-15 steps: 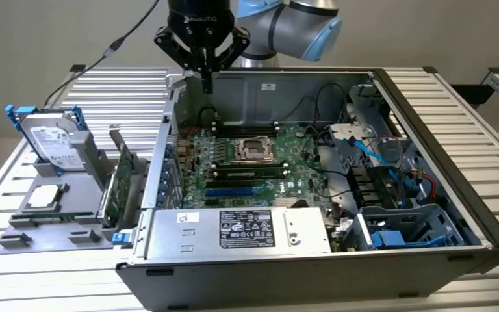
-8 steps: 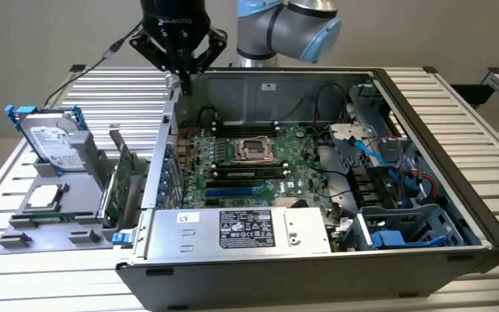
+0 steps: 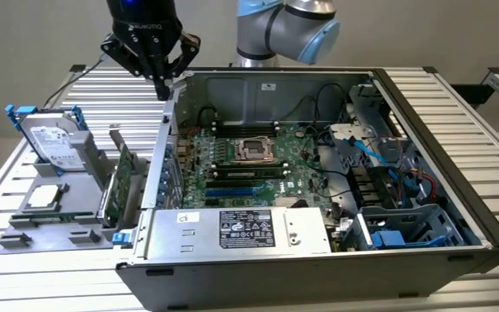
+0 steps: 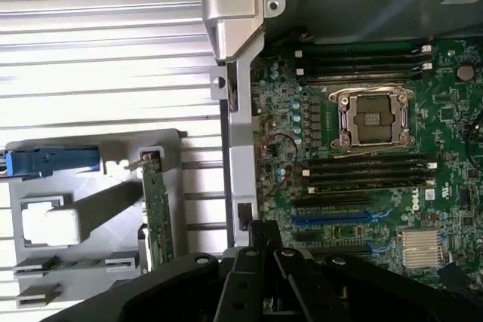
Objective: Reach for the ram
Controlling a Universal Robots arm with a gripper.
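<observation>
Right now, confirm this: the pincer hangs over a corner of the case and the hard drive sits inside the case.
Wrong in one respect. The exterior view shows the hard drive standing outside the case, in the grey holder on that view's left. The pincer does hang over a corner of the case.

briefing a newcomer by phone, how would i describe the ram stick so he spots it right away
Look beside the open computer case, at the grey holder on the table. Find the square white-topped chip on it; the ram stick lies just on its near side, the thin green strip held between two grey clips.
</observation>
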